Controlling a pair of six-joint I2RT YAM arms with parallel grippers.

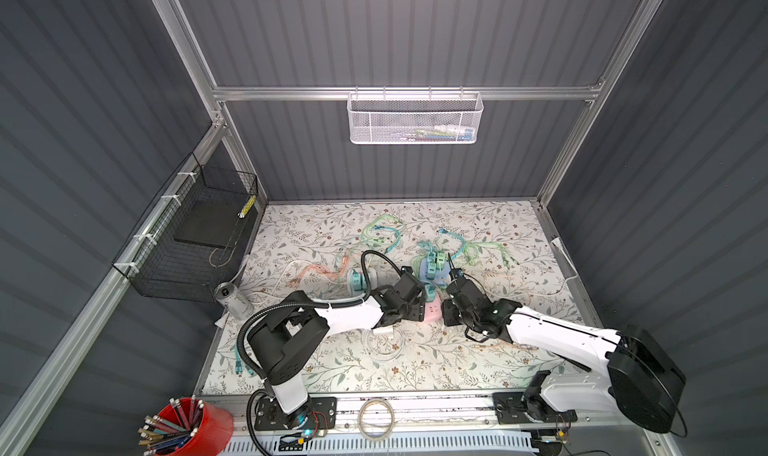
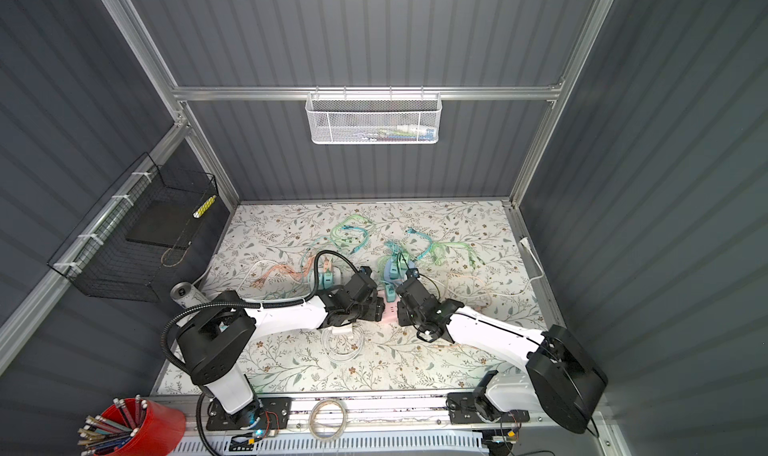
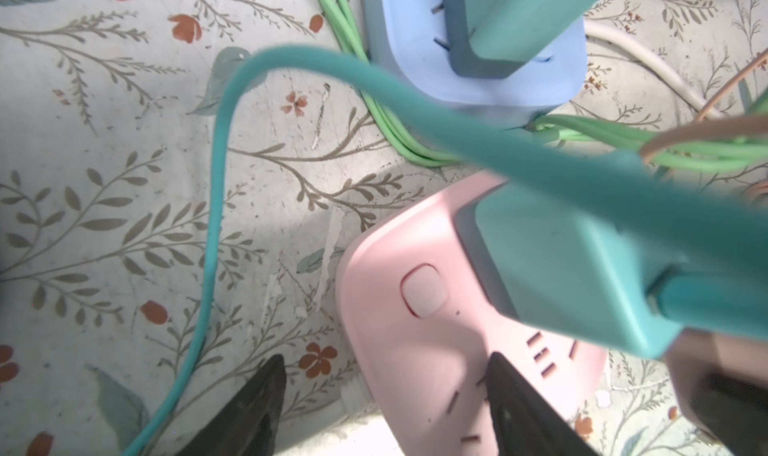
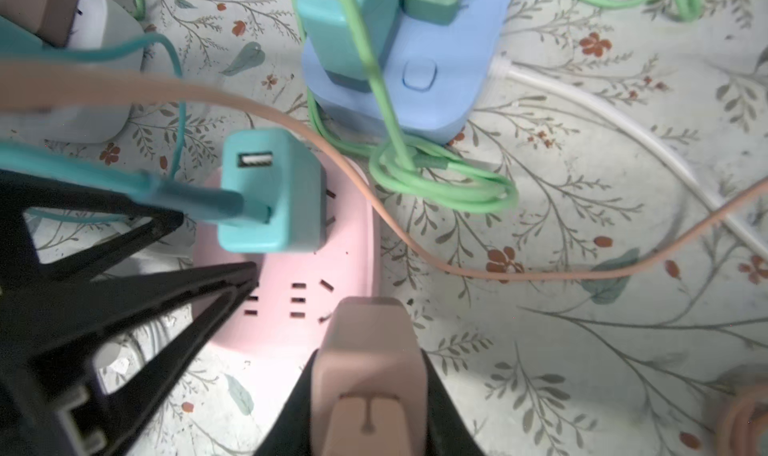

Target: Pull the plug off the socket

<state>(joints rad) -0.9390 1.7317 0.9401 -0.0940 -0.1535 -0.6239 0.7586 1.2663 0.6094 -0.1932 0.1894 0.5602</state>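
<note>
A pink socket (image 4: pixel 286 329) lies mid-table, also seen in a top view (image 1: pixel 433 311). A teal plug (image 4: pixel 270 192) with a teal cable stands in its far end. My right gripper (image 4: pixel 370 395) is shut on a beige-pink plug (image 4: pixel 368 341) at the socket's near edge; its prongs are hidden. My left gripper (image 3: pixel 386 364) is open. One of its fingers (image 3: pixel 511 395) rests on the socket's top (image 3: pixel 415 350). The other finger hangs over the cloth beside the socket. In both top views the two grippers (image 1: pixel 420 304) (image 1: pixel 448 302) meet at the socket.
A blue socket (image 4: pixel 419 88) with teal and green plugs sits just beyond. Green cable (image 4: pixel 440 184), an orange cable (image 4: pixel 540 273), a white cord (image 4: pixel 623 121) and a grey-white adapter (image 4: pixel 95 59) crowd the cloth. A black wire basket (image 1: pixel 195 233) hangs left, a red pencil cup (image 1: pixel 199 427) in front.
</note>
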